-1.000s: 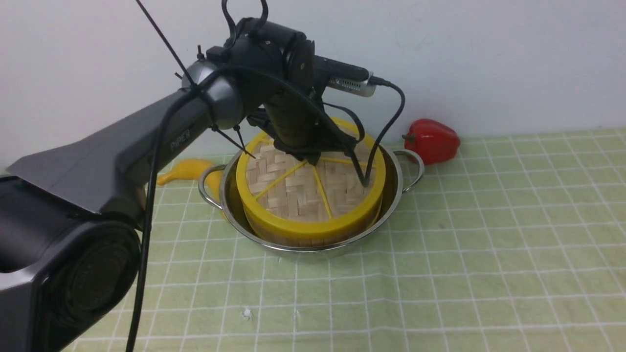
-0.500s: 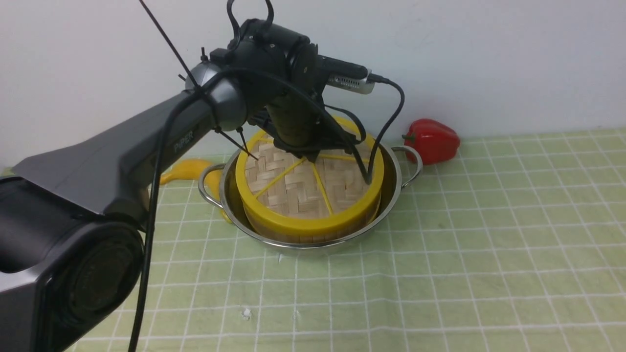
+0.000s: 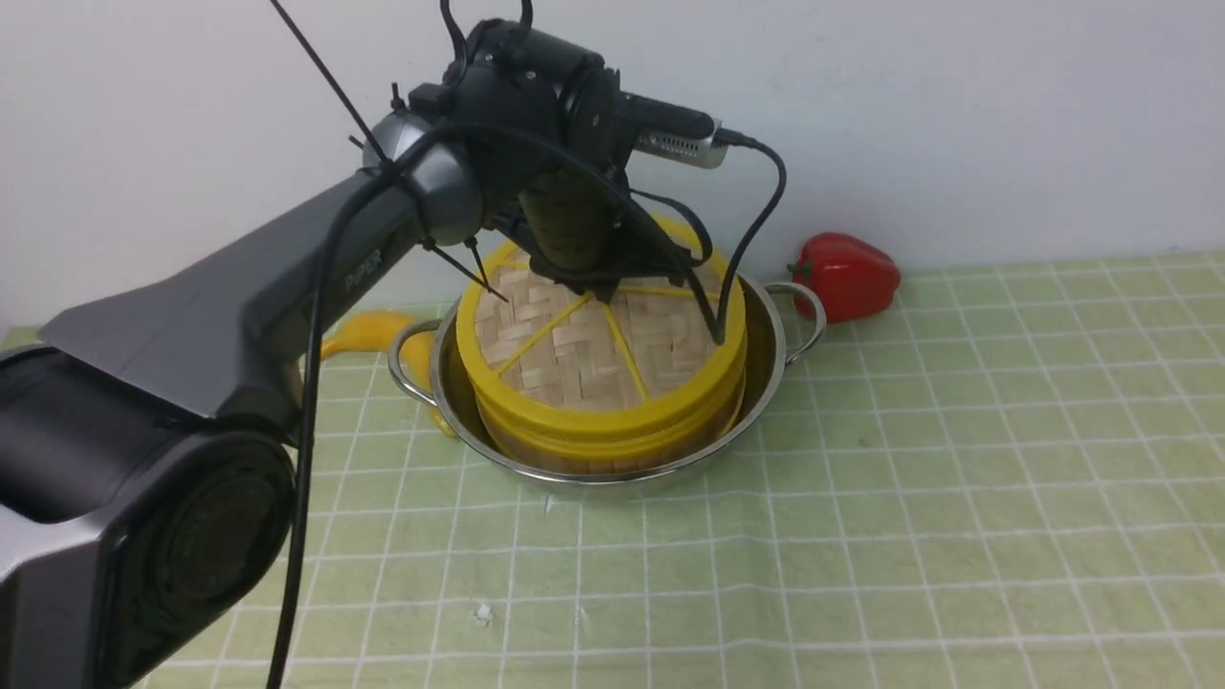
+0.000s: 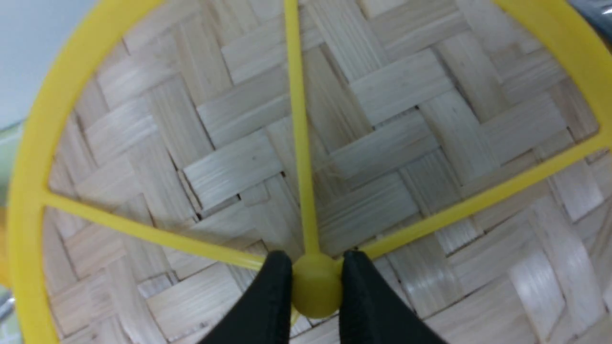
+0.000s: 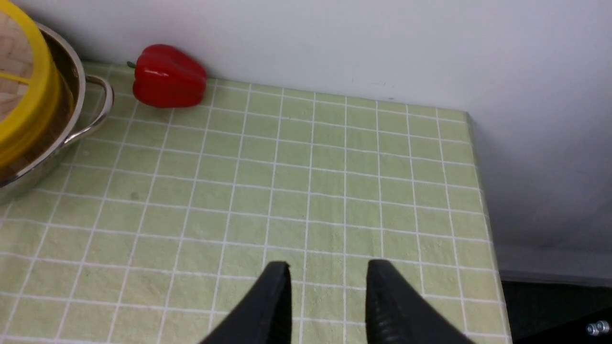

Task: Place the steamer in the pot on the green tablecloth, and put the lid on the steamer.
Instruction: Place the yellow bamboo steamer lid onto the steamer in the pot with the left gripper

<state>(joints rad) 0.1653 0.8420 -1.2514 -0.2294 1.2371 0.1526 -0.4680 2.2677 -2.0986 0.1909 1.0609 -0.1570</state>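
Observation:
The woven lid (image 3: 584, 359) with its thick yellow rim lies level over the steamer (image 3: 598, 466), whose slatted wall shows just under it. A thin seam separates the two yellow rims. The steamer stands inside the shiny pot (image 3: 773, 356) on the green tablecloth (image 3: 861, 526). My left gripper (image 3: 603, 287) hangs over the lid's centre, shut on the yellow knob (image 4: 315, 291) where the spokes meet, one black finger on each side (image 4: 313, 260). My right gripper (image 5: 327, 270) shows only in its own wrist view, open over bare cloth to the right of the pot (image 5: 62, 143).
A red bell pepper (image 3: 847, 276) lies against the wall, right of the pot's handle. A yellow object (image 3: 368, 333) lies behind the pot's left handle. The cloth's right edge (image 5: 483, 200) drops off close to my right gripper.
My left arm has risen a little and shifted slightly left, with the lid still in its grip. A second yellow rim now shows under the lid's rim.

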